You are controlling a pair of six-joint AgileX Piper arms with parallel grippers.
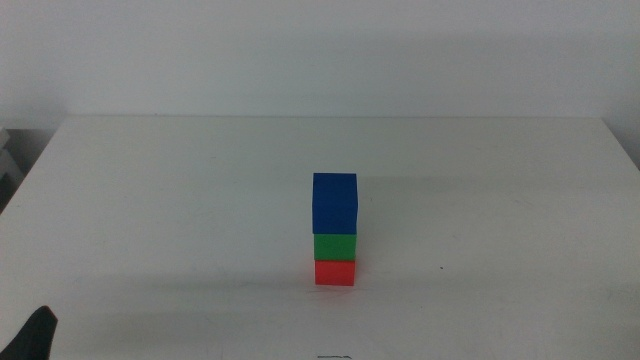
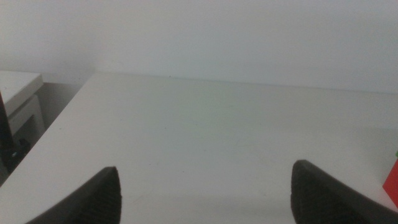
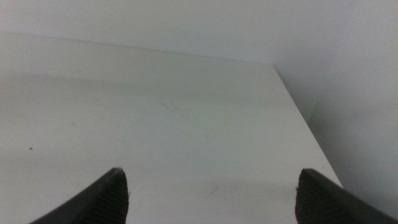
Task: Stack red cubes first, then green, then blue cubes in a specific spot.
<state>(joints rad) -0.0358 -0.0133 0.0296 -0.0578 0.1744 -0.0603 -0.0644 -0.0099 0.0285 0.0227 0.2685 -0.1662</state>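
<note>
My left gripper (image 2: 205, 193): spread wide and holding nothing; its wrist view shows bare white table (image 2: 205, 137) between the two dark jaws. In the middle view only a dark tip (image 1: 35, 335) shows, at the near left corner, well apart from the stack.
My right gripper (image 3: 211, 196): also spread wide and holding nothing, over plain tabletop by the table's far right edge. It does not appear in the middle view.
Red cube (image 1: 335, 272): bottom of the stack, resting on the table, nearest face toward the middle camera. My left wrist view catches only a red sliver (image 2: 393, 182) at the picture's edge; my right wrist view shows none of the stack.
Green cube (image 1: 335, 246): sitting directly on the red cube, edges roughly flush with it.
Blue cube (image 1: 335, 202): on top of the green cube, upright, sides in line with those below.
Stack axis: vertical, three cubes high, no lean that I can see.
Stack place: around the middle of the table, nearer the front edge than the back.
Behind the stack: bare white tabletop, then a plain pale wall (image 1: 320, 50).
</note>
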